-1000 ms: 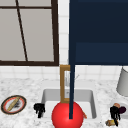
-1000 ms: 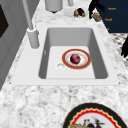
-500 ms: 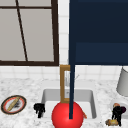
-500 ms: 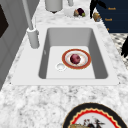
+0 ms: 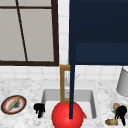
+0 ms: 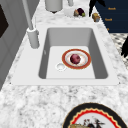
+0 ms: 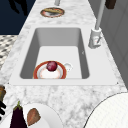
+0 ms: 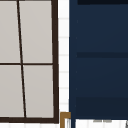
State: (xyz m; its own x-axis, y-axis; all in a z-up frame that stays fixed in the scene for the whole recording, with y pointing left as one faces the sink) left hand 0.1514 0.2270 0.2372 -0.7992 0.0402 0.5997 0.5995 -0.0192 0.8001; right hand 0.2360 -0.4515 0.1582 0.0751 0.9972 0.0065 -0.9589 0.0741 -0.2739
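plainly, the right hand [image 5: 121,112] hangs at the right end of the marble counter [image 6: 37,100], fingers drooping downward and loosely relaxed, holding nothing. just below and to its left lies a small yellow-brown can on its side, and just behind the hand sits a white plate with vegetables [image 5: 114,106] — in the right side view that plate carries a dark purple eggplant [image 7: 17,120] and a brownish-orange lump [image 7: 33,116]. the can is the thing nearest the hand's fingertips; it would likely handle firm and smooth, apt to roll, so a steady pinch across its short sides seems the sensible hold. the eggplant, by judgement, would be smooth and slippery, best taken round its thick middle.

the left hand [image 5: 39,109] floats by the left rim of the white sink [image 6: 72,35], fingers also hanging down, slack, closed on nothing. inside the sink a red-rimmed round plate [image 6: 76,59] bears a dark red ball-like fruit [image 6: 75,58]. further left on the counter rests a dark-rimmed decorated plate with a breadstick [image 5: 13,104]; a grey metal pot [image 5: 123,82] stands at the far right, a grey tap [image 7: 96,35] behind the basin.

against the earlier frames the right hand has shifted slightly lower and further right — the left hand and every dish sit where they were.
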